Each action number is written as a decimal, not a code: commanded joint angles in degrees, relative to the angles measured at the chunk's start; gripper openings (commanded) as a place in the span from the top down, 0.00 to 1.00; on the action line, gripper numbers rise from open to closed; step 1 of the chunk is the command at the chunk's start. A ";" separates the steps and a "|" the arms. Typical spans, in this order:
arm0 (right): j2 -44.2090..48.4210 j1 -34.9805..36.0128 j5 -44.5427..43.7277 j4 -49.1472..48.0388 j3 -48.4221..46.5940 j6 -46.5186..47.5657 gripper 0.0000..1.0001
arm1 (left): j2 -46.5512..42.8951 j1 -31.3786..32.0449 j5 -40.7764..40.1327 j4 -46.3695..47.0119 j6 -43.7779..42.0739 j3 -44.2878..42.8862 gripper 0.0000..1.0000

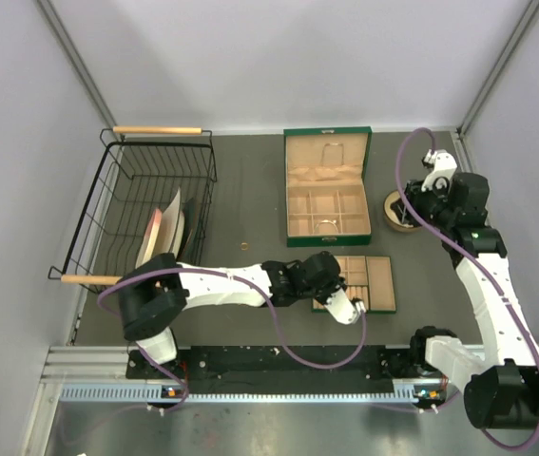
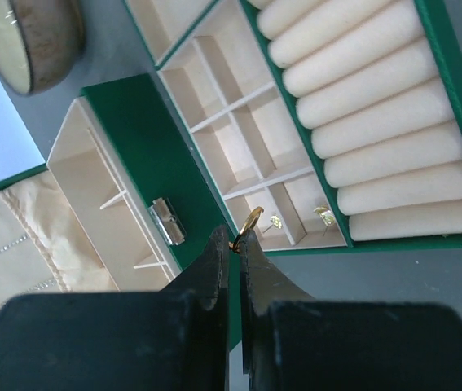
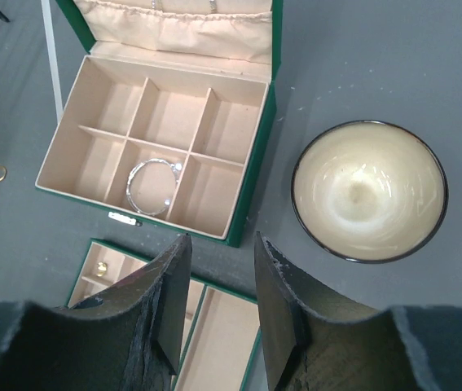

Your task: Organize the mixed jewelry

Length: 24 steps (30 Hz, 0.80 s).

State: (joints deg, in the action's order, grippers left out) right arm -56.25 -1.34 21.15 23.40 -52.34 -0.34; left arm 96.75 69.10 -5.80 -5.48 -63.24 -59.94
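Left to right: a black wire basket is seen at the left edge of the dark grey table. A loose thin gold ring lies on the table, left of the open green jewellery box. The left gripper is clamped on a second small gold ring over the green-rimmed tan compartment tray, where two gold studs are lodged (in neighbouring end compartments). The right gripper is shown with jaws apart and empty, near the cream-glazed round bowl.
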 commanded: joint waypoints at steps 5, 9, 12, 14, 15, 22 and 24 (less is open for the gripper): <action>2.28 -2.70 2.23 -3.27 1.80 2.36 0.63 | 0.98 4.37 -8.52 -6.12 -15.67 -6.15 1.00; 3.07 -2.70 2.76 -3.53 2.33 2.45 0.64 | 3.43 6.22 -10.28 -6.39 -19.02 -10.35 1.00; 3.95 -2.70 2.67 -3.27 2.15 2.62 0.64 | 5.54 7.62 -10.54 -5.43 -20.86 -11.25 1.00; 4.39 -2.70 2.93 -2.83 1.98 2.80 0.64 | 6.52 8.59 -11.25 -1.58 -22.79 -10.64 1.00; 4.83 -2.70 2.94 -2.31 1.71 2.80 0.64 | 7.30 8.86 -11.25 -0.16 -23.32 -10.20 1.00; 7.55 -2.70 3.99 -0.20 1.36 3.59 0.64 | 11.26 10.53 -11.51 8.55 -25.61 -10.28 1.00; 7.82 -2.79 4.86 0.16 1.27 3.68 0.64 | 12.58 10.53 -11.42 10.04 -25.88 -10.54 1.00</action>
State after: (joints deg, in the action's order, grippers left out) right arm -50.06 -3.55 23.99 23.66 -49.84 2.17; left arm 107.63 79.24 -16.45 -2.98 -87.05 -69.76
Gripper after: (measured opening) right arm 0.363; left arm 0.033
